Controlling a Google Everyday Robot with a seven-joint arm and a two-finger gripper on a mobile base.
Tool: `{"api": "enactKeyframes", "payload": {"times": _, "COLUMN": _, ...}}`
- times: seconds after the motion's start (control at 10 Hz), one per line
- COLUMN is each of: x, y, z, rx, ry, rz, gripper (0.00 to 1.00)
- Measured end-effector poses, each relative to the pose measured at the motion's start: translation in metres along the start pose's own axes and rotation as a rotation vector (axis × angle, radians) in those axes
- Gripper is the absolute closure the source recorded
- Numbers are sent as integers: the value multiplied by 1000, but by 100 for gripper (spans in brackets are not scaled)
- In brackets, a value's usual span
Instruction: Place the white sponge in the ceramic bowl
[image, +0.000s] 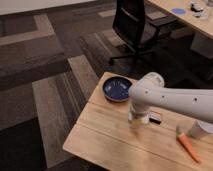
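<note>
now | gripper (138, 119) just beside ceramic bowl (117, 88) | white sponge hidden

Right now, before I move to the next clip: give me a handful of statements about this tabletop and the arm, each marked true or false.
1. The ceramic bowl sits near the table's far left corner. True.
2. The white sponge already lies inside the bowl. False: the bowl's inside shows only blue; a pale thing at the gripper may be the sponge, beside the bowl.
3. The gripper points down over the wooden table, right of the bowl. True.
4. The orange stick rests inside the bowl. False: it lies on the table near the right edge, apart from the bowl.
5. The black office chair stands on the carpet beyond the table. True.
</note>
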Motion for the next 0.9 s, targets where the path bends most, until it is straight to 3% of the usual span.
{"api": "enactKeyframes", "payload": {"times": 0.1, "x": -2, "y": -41, "z": -5, "rx": 29, "ry": 23, "rz": -61, "gripper": 100}}
{"api": "enactKeyframes", "payload": {"times": 0.3, "x": -19, "y": -97, "z": -9, "rx": 72, "ry": 41, "rz": -147, "gripper": 100}}
{"api": "enactKeyframes", "payload": {"times": 0.5, "x": -63, "y": -132, "z": -6, "rx": 97, "ry": 38, "rz": -290, "gripper": 100}}
{"api": "enactKeyframes", "payload": {"times": 0.6, "x": -68, "y": -135, "z": -5, "rx": 102, "ry": 35, "rz": -306, "gripper": 97}}
{"api": "enactKeyframes", "payload": {"times": 0.7, "x": -66, "y": -135, "z": -5, "rx": 101, "ry": 38, "rz": -304, "gripper": 83}}
{"api": "enactKeyframes", "payload": {"times": 0.9, "x": -67, "y": -135, "z": -5, "rx": 100, "ry": 37, "rz": -305, "gripper": 44}}
